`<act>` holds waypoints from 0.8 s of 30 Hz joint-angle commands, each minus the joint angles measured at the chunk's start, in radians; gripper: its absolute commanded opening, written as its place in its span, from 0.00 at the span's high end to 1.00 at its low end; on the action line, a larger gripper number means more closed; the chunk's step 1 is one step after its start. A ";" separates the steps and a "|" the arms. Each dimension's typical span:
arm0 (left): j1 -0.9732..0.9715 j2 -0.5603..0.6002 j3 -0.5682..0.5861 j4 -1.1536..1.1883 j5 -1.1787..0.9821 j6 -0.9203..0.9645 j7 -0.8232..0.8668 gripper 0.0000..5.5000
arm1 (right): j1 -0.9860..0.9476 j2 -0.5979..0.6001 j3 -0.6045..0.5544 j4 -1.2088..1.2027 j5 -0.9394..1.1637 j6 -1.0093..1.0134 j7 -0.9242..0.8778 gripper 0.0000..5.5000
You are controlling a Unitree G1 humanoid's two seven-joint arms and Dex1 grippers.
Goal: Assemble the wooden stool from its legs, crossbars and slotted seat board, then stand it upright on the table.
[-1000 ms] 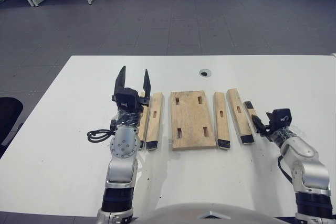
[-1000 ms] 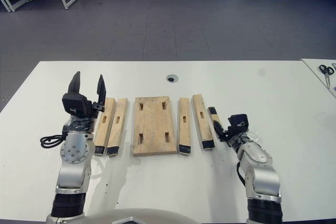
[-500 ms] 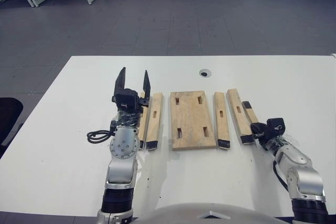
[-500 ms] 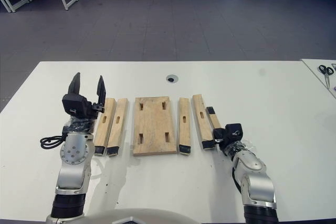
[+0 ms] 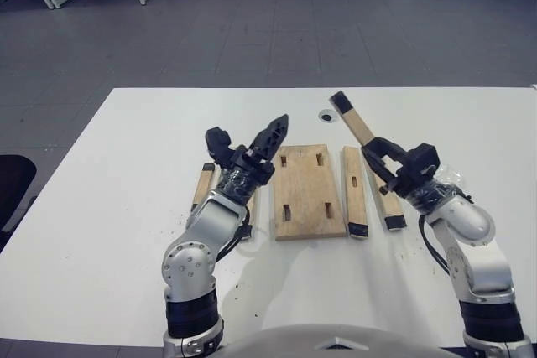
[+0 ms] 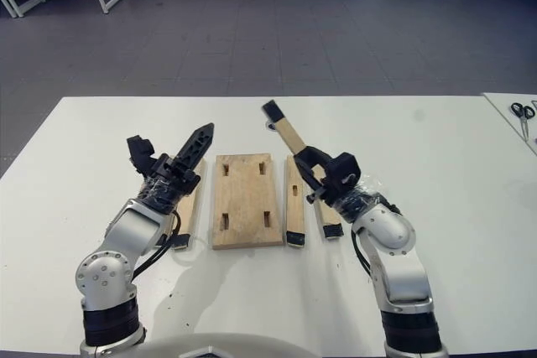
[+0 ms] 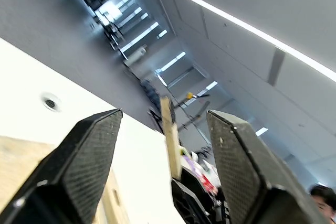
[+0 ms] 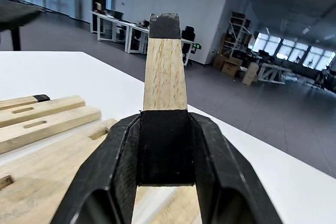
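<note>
Currently, right tool [image 5: 382, 159]: clamped on the lower end of a wooden bar [image 5: 356, 124], held up off the table [image 5: 109, 173].
Bar attitude: tilted, black-capped end high, pointing away from the robot.
Left tool [image 5: 248, 137]: fingers spread wide, gripping nothing, raised over the pieces left of the seat board [image 5: 308, 190].
Seat board: flat, mid-table, four slots up.
Right of board: inner right leg [image 5: 354, 190] beside outer right leg [image 5: 388, 204], the outer partly behind the right tool.
Left of board: left leg [image 5: 203, 185] flat; its neighbour mostly hidden under the arm.

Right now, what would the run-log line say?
right gripper: shut on wooden bar, above table | left gripper: open, empty | seat board: flat on table
</note>
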 commanded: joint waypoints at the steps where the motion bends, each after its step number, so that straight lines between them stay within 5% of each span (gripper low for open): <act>1: 0.000 0.035 -0.025 -0.015 -0.045 0.044 0.039 0.46 | 0.016 -0.031 0.062 -0.044 -0.012 -0.035 0.055 0.77; 9: 0.004 0.058 -0.034 -0.010 -0.110 0.039 0.058 0.46 | 0.040 -0.055 0.140 -0.075 -0.025 -0.080 0.111 0.77; 24: 0.048 0.119 -0.062 0.008 -0.015 -0.006 -0.013 0.89 | 0.061 -0.071 0.141 -0.082 -0.033 -0.093 0.105 0.77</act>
